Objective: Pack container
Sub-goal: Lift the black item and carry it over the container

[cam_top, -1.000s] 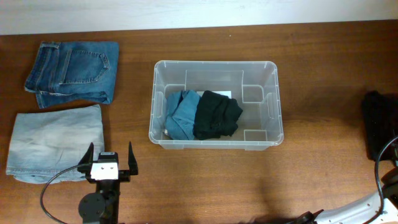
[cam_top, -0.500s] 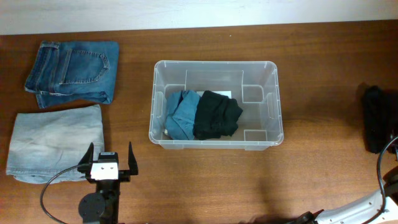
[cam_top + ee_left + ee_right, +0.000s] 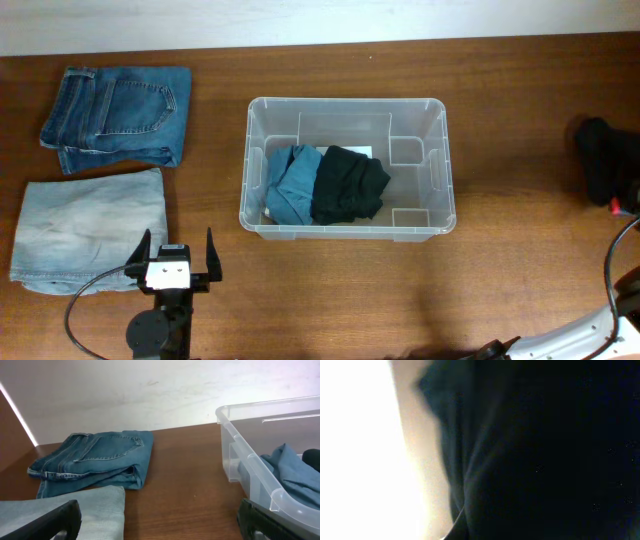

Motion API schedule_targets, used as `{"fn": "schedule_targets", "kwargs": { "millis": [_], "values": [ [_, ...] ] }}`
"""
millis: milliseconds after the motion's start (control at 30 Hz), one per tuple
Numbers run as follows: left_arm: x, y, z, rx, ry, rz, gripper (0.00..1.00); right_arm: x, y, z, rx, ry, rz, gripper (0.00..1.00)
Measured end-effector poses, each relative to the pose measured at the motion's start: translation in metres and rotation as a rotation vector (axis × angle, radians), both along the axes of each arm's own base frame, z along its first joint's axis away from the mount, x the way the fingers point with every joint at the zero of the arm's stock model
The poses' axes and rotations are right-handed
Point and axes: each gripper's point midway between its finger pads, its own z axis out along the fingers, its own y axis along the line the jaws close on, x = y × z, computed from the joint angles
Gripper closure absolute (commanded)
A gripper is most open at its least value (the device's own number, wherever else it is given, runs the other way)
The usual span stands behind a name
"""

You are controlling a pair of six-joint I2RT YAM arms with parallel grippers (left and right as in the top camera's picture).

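Our left gripper (image 3: pixel 178 240) gapes wide by the pale jeans (image 3: pixel 90 225); our right gripper pinches the black garment (image 3: pixel 600 165)

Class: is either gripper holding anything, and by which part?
Right gripper seems shut on the black garment, near its right edge; exact spot hidden. Left gripper is open, holding nothing.

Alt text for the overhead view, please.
A clear container in the middle of a wooden table holds a blue garment and a black garment. Dark jeans and pale jeans lie folded left of it, the open left gripper below them, a dark cloth at the right edge.
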Motion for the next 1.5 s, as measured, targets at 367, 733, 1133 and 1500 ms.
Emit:
{"fn": "schedule_targets", "kwargs": {
  "millis": [367,733,1133,1500],
  "values": [
    [0.0,0.0,0.0,0.0,0.0,0.0,0.01,0.061,0.128,0.159,-0.029,-0.405,0.384,0.96],
    [0.0,0.0,0.0,0.0,0.0,0.0,0.01,0.022,0.269,0.311,-0.266,-0.699,0.682,0.96],
    [0.0,0.0,0.0,0.0,0.0,0.0,0.01,-0.016,0.401,0.334,-0.224,-0.705,0.912,0.96],
    [0.0,0.0,0.0,0.0,0.0,0.0,0.01,-0.016,0.496,0.297,-0.141,-0.528,1.017,0.96]
  ]
}}
